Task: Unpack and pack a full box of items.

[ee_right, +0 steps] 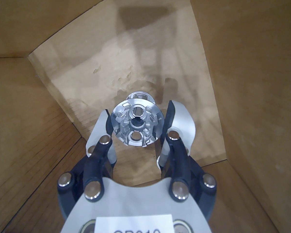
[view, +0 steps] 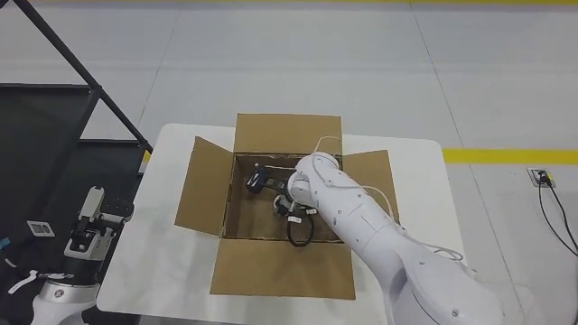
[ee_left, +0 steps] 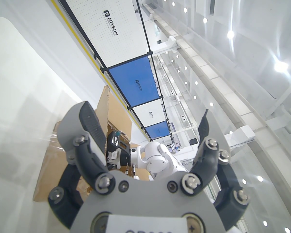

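Inside the cardboard box (view: 280,266) at centre frame, the right gripper (ee_right: 138,122) straddles a metal spool (ee_right: 137,126). Lower left, the left gripper (ee_left: 145,109) hangs spread apart.

The box (view: 203,200) walls hemmed the right gripper (ee_right: 139,111) straddling the metal hub (ee_right: 125,122); room lay at the table's (view: 153,271) front-left corner.

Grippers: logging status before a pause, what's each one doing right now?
Left gripper: open, empty.
Right gripper: half open around the metal part, inside the cardboard box.
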Controlling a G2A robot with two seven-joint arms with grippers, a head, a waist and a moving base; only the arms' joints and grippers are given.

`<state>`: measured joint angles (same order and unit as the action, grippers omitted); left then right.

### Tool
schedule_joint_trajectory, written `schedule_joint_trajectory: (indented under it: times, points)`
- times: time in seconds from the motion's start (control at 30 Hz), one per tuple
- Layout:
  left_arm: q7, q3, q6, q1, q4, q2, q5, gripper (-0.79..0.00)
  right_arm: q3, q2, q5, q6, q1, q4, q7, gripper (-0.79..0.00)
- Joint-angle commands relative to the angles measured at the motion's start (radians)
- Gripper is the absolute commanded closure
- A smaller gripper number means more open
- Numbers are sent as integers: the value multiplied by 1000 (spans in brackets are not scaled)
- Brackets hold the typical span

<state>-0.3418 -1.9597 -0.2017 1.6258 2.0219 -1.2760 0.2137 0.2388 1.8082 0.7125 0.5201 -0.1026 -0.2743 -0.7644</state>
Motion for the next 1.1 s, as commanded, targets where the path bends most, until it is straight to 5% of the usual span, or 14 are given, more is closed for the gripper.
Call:
schedule_joint_trajectory:
  times: [0.0, 0.1, 0.2, 0.67, 1.07]
  points:
    - [0, 0, 0, 0, 0, 0, 0, -785, 1, 8, 6, 4, 0, 9, -1, -422]
    - [0, 0, 0, 0, 0, 0, 0, -785, 3, 18, 12, 9, 1, 23, -3, -351]
    - [0, 0, 0, 0, 0, 0, 0, -785, 6, 26, 18, 14, 2, 36, 1, 0]
    - [0, 0, 0, 0, 0, 0, 0, -785, 18, 29, 72, 110, 33, 2, 59, 0]
    - [0, 0, 0, 0, 0, 0, 0, -785, 65, -53, 142, -47, -21, -194, 184, 0]
